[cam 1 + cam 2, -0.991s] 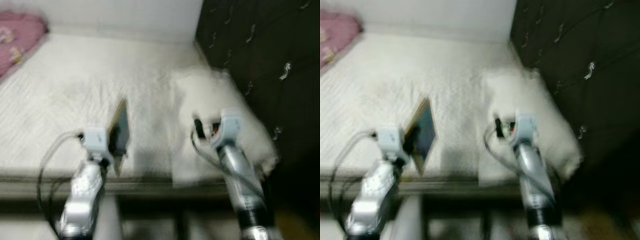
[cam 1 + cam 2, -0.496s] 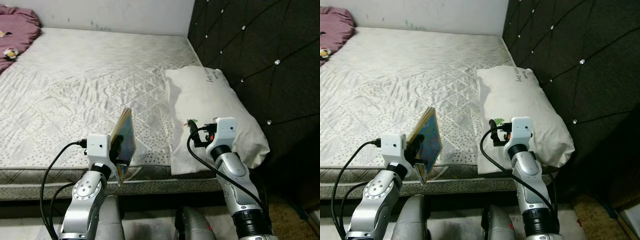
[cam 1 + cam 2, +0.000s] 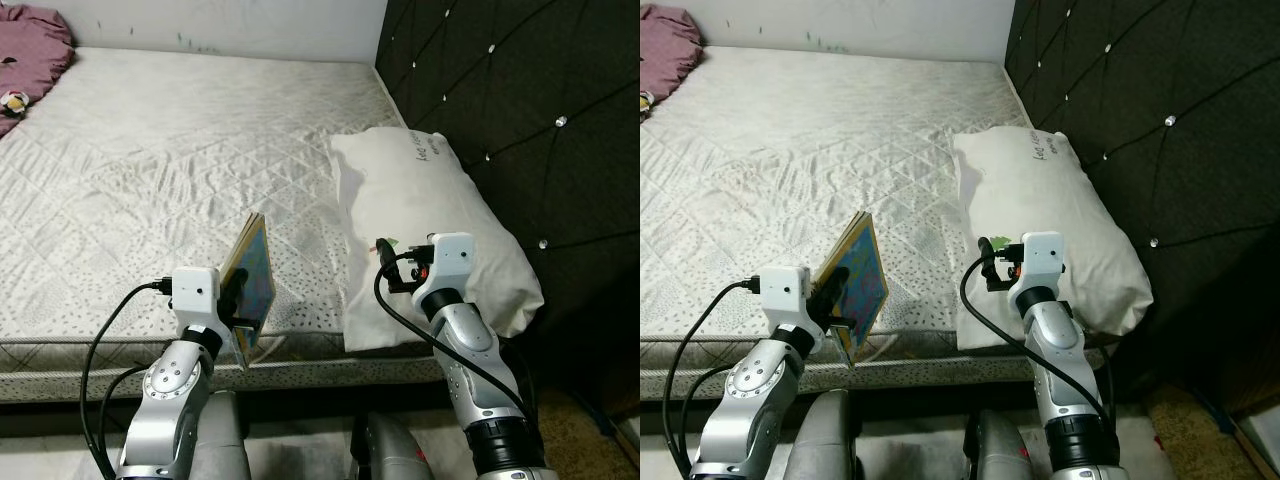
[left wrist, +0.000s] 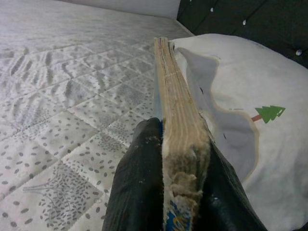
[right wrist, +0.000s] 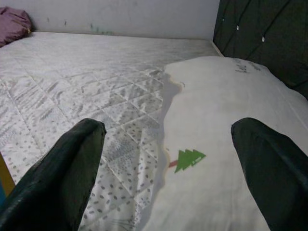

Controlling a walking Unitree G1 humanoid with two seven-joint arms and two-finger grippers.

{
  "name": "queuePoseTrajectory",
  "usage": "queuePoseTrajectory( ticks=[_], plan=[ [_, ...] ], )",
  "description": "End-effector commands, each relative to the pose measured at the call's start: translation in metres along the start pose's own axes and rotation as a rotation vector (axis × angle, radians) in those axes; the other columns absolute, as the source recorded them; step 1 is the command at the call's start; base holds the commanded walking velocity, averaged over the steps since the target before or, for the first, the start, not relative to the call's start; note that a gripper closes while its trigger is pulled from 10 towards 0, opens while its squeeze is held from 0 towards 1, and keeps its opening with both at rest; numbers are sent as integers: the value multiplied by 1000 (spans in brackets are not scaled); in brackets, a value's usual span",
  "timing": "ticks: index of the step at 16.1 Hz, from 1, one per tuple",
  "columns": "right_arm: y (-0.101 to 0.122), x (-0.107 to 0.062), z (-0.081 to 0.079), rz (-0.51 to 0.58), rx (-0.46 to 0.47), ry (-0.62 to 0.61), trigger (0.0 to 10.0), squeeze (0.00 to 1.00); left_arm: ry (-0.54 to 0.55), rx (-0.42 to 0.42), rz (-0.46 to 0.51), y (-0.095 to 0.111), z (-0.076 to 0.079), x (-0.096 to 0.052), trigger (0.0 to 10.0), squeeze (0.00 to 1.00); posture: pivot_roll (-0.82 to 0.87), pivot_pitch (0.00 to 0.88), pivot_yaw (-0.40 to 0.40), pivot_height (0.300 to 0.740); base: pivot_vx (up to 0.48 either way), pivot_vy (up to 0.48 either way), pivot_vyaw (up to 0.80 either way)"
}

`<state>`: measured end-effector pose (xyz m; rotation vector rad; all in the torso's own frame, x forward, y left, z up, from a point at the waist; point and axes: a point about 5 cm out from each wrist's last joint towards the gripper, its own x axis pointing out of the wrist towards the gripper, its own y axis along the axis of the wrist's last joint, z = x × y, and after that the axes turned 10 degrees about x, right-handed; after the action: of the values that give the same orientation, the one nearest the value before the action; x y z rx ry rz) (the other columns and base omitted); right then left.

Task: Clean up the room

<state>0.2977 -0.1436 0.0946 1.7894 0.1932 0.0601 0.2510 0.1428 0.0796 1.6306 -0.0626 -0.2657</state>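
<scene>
Left eye view: the bed (image 3: 150, 170) takes most of the frame, a bare quilted mattress that reaches from the upper left down to the lower centre. At its right side, against the dark padded headboard (image 3: 520, 110), lies a white pillow (image 3: 430, 230) with a small green tree print.

You have the book (image 3: 250, 285) in the left hand (image 4: 163, 192), at lower left of centre, above the near edge of the mattress. In the left wrist view the two black fingers (image 4: 137, 187) are closed on its lower edge, one on each cover, and the book stands upright on its edge. It is a thin book with a blue picture cover and a worn, frayed corner. I judge it light and quite stiff, but the covers look smooth, so it may slip. A hold deeper on the spine side would be safer.

The right hand (image 5: 168, 168) hovers over the pillow edge with fingers wide apart and holds nothing.
</scene>
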Motion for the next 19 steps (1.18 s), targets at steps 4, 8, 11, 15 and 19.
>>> queuePoseTrajectory(
  ticks=[4, 8, 11, 15, 19],
  plan=[
    [5, 2, 0, 10, -14, 8, 10000, 0, -15, 2, 64, 15, 1, 3, 10000, 0, -46, 0, -79, 641, 268, 0, 0],
    [4, 2, -1, 9, -12, 8, 10000, 0, -9, 9, 53, 14, 1, 3, 10000, 0, -46, 0, -78, 641, 360, 0, 0],
    [5, 2, -1, 11, -12, 7, 10000, 0, 1, 28, 57, 14, 0, 3, 10000, 0, -48, 0, -77, 641, 263, 0, 0],
    [4, 1, -1, 6, -10, 9, 10000, 0, 97, 83, 55, 14, -6, 7, 10000, 0, -47, 0, -77, 641, 0, 0, 0],
    [3, 0, -2, 3, -1, 22, 10000, 0, 195, 99, 54, 13, -17, 17, 10000, 0, -48, 0, -81, 611, 0, 0, 0]
  ],
)
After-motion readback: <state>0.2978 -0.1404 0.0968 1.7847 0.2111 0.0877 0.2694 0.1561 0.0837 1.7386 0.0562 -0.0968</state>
